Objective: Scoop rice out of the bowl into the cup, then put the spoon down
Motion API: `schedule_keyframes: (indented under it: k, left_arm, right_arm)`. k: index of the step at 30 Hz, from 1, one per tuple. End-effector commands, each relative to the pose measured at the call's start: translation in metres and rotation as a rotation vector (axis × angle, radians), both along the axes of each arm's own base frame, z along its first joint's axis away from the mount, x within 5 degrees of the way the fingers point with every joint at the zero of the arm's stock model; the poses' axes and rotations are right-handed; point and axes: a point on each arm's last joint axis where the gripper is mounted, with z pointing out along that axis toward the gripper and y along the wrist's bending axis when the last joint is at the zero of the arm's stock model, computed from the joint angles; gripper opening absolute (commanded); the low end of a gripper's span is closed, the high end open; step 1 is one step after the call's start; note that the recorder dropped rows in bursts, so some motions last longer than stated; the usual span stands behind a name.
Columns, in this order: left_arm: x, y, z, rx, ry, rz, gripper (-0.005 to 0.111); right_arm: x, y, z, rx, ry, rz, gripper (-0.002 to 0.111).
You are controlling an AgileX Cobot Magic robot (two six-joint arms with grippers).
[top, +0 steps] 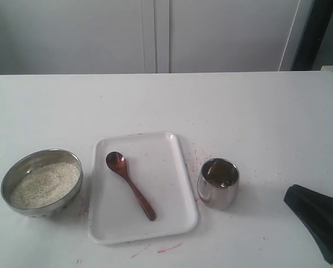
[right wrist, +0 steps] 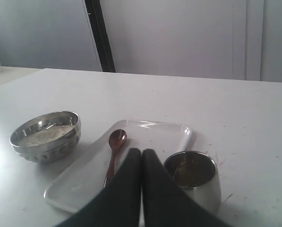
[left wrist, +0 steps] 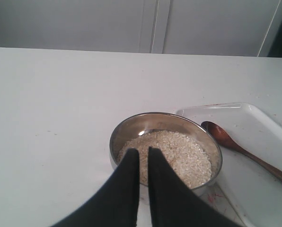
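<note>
In the exterior view the bowl [top: 10, 176] sits on the white table [top: 239, 111] at the lower left of the frame, and the rice [top: 44, 185] fills much of it as a pale heap. Just to its right lies a white tray [top: 161, 223], near the bowl, though I cannot tell whether they touch. The spoon [top: 130, 184] lies flat on the tray, untouched by any claw, its oval end toward the upper left and its slim handle slanting toward the lower right. The cup [top: 218, 183] stands upright on the table just right of the tray; its inside looks dark, and whether any grains lie in it cannot be told. At the lower right corner of that view a black part of the right arm [top: 314, 219] juts in, well apart from the cup. The left wrist view shows the left claw [left wrist: 143, 155] with its two black fingers [left wrist: 129, 163] drawn nearly together, only a thin slit between them; it holds nothing and touches nothing, and its tips appear in front of the bowl's rice. The right wrist view shows the right claw [right wrist: 141, 153] with its fingers pressed together and gripping nothing, the tips appearing between the spoon's handle and the cup.
</note>
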Motion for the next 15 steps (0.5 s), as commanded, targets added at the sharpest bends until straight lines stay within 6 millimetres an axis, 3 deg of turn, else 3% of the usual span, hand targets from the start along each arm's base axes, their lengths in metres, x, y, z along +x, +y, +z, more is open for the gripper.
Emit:
schedule_keyframes:
  k: [1, 15]
  left_arm:
    - [-0.001, 0.000, 0.002, -0.012, -0.011, -0.003, 0.014]
    - [-0.001, 0.000, 0.002, -0.012, -0.011, -0.003, 0.014]
  right_arm:
    - [0.000, -0.001, 0.001, -0.023, -0.036, -0.002, 0.000]
    - [-0.003, 0.002, -0.010, -0.132, 0.039, 0.045, 0.000]
